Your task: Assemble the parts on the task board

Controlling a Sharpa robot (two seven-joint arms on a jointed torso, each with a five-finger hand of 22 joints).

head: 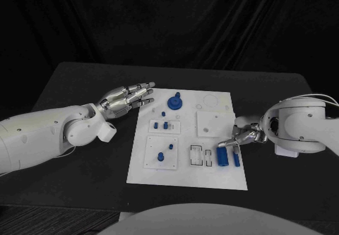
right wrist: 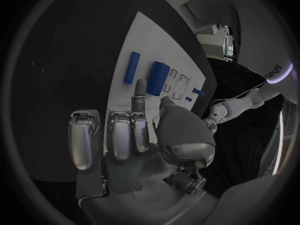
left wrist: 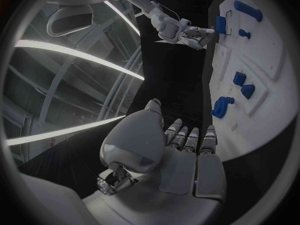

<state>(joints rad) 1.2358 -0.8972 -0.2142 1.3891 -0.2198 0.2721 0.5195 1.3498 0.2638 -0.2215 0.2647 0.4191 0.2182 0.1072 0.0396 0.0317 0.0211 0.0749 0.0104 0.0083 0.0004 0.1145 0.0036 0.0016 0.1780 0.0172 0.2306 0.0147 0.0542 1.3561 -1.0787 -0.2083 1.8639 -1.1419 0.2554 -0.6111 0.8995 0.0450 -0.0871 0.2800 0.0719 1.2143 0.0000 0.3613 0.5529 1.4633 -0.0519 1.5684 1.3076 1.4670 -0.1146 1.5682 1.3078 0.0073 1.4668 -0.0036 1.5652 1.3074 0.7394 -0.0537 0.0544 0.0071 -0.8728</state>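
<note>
Task board [head: 212, 174] sits mid-table [head: 84, 83], white plate, long edge running away from the robot. Blue parts on it: gear-like piece [head: 175, 102] near the far left corner, small pegs [head: 161, 126] in the left-hand sub-plates, thick cylinder [head: 222, 156] and thin rod [head: 236, 158] lying side by side near the right edge.

Right hand [head: 239, 137] hovers well above the cylinder and rod, one finger extended toward them, the rest curled, holding nothing. Looks like a pre-grasp on one of the two; can't tell which.

Left hand [head: 127, 99] is off the board's far left corner, fingers straight and apart, empty, above the table.

For the pick, my read:
- Cylinder and rod lie very close, so come down with thumb and finger straddling one only, or the neighbour gets knocked.
- Both are round and will likely roll; close across the axis, not along it.
- Grip near mid-length so it hangs level for insertion.
- Bring the left hand onto the board edge to stop it sliding.
</note>
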